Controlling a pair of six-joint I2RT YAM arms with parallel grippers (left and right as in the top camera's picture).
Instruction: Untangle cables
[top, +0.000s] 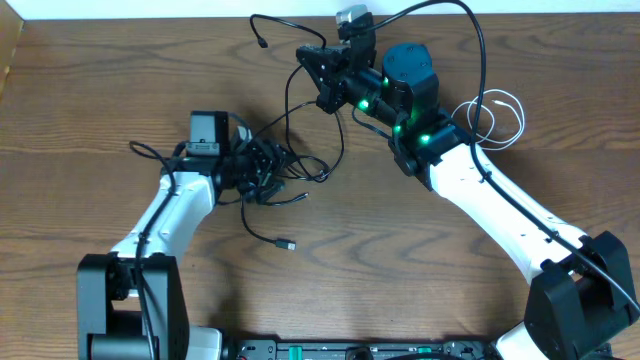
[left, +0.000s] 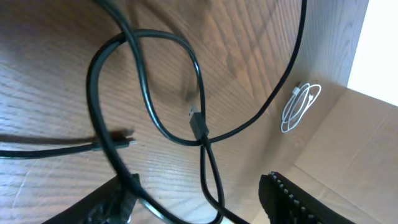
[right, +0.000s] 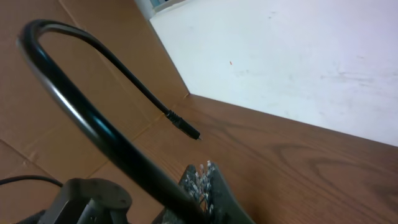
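Left gripper (top: 262, 165): it sits low in the left half of the wood-grain table (top: 400, 260), inside the knot of the black cable (left: 101, 134). The jaws stand well apart. Strands pass between them, but neither finger presses on a strand, so nothing is gripped.

Black cable, left part: several crossed loops bunch around the left gripper. One tail leaves the knot toward the near edge and ends in a small plug (top: 287, 244) lying flat, its tip pointing right and toward the near edge. The left wrist view shows a second connector (left: 198, 123) where two strands cross, its long axis running roughly up and down in that frame.

Black cable, overall: its long run slants from the knot up and right to the right gripper (top: 312, 75).

Right gripper: the jaws are closed on the black cable. Beyond the fingers the cable arches over, and its barrel plug (right: 184, 129) points down at the table.

White cable (top: 497, 115): it is coiled in a small loose loop, lying flat to the right of the right arm, well apart from the black cable's knot.
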